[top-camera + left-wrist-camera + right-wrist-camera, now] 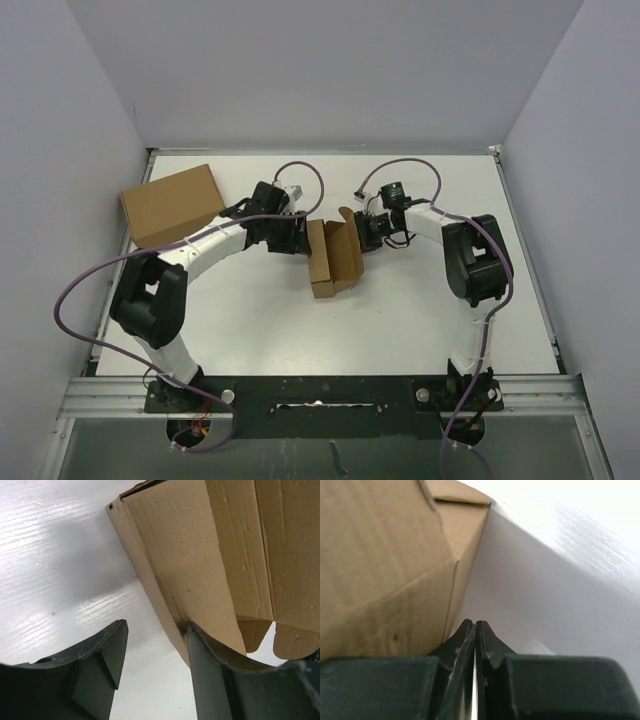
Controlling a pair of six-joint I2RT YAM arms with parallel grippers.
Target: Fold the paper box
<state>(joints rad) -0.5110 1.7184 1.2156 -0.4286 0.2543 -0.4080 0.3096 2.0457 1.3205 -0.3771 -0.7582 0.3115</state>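
— What sort of place is this?
— A robotics lab cell: a white bench walled by plain panels, with a cabled left arm and right arm bolted to a metal rail.

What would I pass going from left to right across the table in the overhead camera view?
First the plain cardboard box, then the left gripper, then the paper box, then the right gripper.
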